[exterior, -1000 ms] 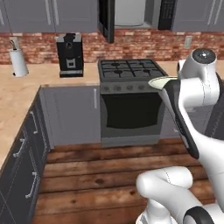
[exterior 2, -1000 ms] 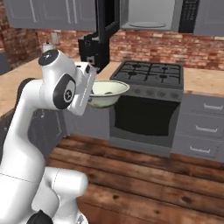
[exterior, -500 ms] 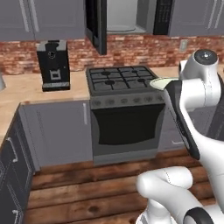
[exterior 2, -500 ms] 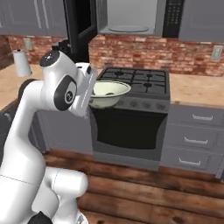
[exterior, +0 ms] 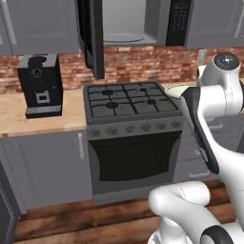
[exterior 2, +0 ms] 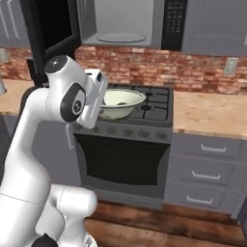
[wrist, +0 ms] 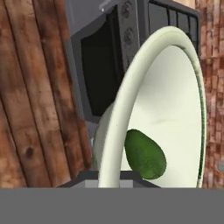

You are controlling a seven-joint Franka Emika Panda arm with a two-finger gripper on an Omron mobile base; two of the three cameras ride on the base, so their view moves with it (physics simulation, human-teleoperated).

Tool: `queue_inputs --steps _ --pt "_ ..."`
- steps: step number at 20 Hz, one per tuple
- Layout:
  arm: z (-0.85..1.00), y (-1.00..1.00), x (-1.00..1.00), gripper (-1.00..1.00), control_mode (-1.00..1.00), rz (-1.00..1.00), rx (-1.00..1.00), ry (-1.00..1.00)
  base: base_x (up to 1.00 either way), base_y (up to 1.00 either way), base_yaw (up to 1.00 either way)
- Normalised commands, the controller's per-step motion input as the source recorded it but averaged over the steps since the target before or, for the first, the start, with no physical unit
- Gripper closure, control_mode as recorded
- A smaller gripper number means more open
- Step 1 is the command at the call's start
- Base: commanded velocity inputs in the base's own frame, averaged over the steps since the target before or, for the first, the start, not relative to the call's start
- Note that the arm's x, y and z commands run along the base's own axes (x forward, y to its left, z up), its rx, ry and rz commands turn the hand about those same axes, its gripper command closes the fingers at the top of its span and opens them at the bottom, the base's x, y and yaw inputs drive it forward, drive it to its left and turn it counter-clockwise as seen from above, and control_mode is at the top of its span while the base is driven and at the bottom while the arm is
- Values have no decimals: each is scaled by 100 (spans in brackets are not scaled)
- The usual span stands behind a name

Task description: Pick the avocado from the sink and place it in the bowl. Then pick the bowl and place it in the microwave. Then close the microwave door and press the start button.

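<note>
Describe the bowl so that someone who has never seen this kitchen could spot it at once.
Find the grey gas stove below the open microwave. In front of its burners, the white arm holds up a wide, shallow, pale cream bowl with a thin flared rim. Unlike anything nearby, it hangs in the air and carries a small dark green avocado.

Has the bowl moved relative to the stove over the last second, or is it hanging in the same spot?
Yes. The bowl, carried with the driving base, has shifted from the stove's front left corner to in front of its middle.
</note>
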Motion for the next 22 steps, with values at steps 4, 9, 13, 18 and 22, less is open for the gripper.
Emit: queue_inputs --steps 4,9,13,18,22 --pt "0 0 0 100 100 0 0 0 86 -11 0" --pt "0 0 0 100 100 0 0 0 79 0 0" --pt "0 0 0 100 100 0 0 0 73 0 0" --pt "0 0 0 100 100 0 0 0 58 -2 3" --pt "0 0 0 100 100 0 0 0 44 -1 8"
